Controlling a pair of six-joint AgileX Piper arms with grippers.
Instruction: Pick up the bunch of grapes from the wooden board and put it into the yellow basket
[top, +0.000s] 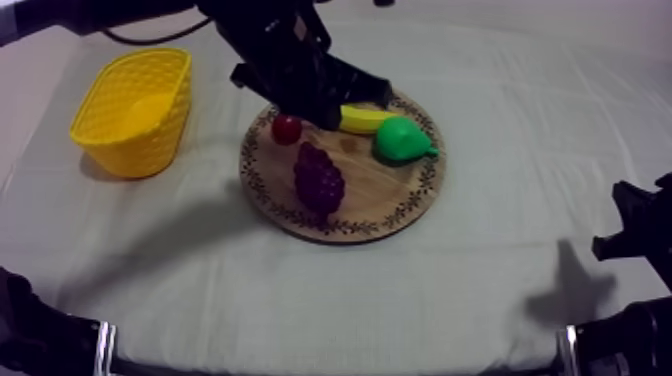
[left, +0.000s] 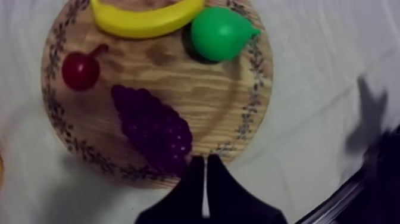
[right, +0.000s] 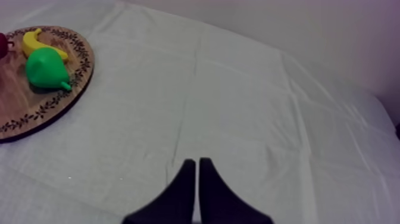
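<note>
Bunch of grapes (top: 318, 178) lies flat on the wooden board (top: 400, 195), on the board's basket-side half toward its near rim. The long axis runs slantwise across the board. The narrow end points at the small red fruit (top: 287, 128) and the broad end at the near rim. It is just beside the red fruit but not seen to touch it. The banana (top: 365, 119) and pear (top: 402, 140) sit along the board's far side, well clear of the bunch.

Left gripper (left: 205, 161): fingers (left: 189, 190) are pressed together into a narrow wedge, with nothing between them. In the wrist view the tips show at the board's rim, just beside the bunch's broad end. In the top view the arm hangs over the board's far rim, by the red fruit and banana. The fingers are not touching the grapes.

Right gripper (right: 196, 164): fingers are pressed together and hold nothing. It is over bare cloth (right: 250, 107), well apart from the board on its pear side.

Yellow basket (top: 150, 130) stands on the cloth, apart from the board, on its red-fruit side.
</note>
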